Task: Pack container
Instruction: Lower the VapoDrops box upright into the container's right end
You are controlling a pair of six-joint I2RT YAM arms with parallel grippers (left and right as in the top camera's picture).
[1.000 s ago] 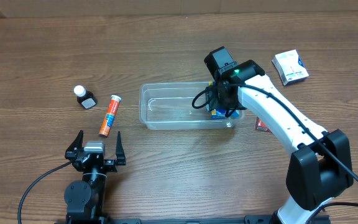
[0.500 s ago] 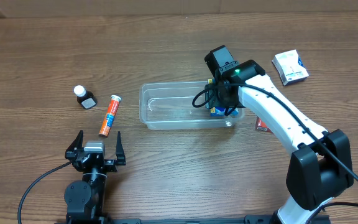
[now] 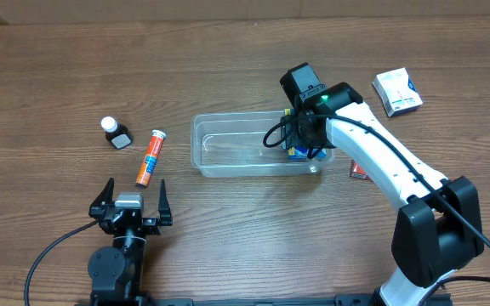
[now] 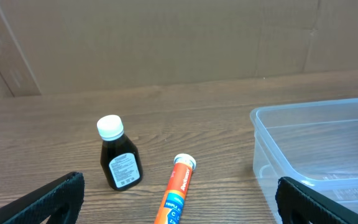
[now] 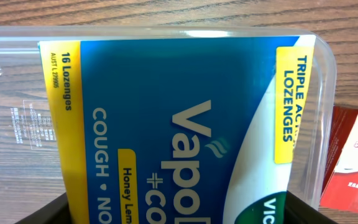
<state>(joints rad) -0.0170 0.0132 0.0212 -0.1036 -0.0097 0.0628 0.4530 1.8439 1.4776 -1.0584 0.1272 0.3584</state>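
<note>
The clear plastic container (image 3: 236,149) lies at mid table. My right gripper (image 3: 304,143) reaches into its right end and is shut on a blue and yellow lozenge box (image 3: 299,154). In the right wrist view this box (image 5: 179,118) fills the frame between my fingers (image 5: 36,214), with the container's rim (image 5: 327,74) around it. My left gripper (image 3: 131,197) is open and empty near the front left edge. An orange tube (image 3: 150,157) and a dark bottle with a white cap (image 3: 116,133) lie left of the container. In the left wrist view the tube (image 4: 178,190), the bottle (image 4: 120,157) and the container (image 4: 316,146) lie ahead.
A white box (image 3: 396,91) lies at the back right. A small red box (image 3: 358,170) lies just right of the container, also in the right wrist view (image 5: 356,155). A cardboard wall (image 4: 166,37) stands behind the table.
</note>
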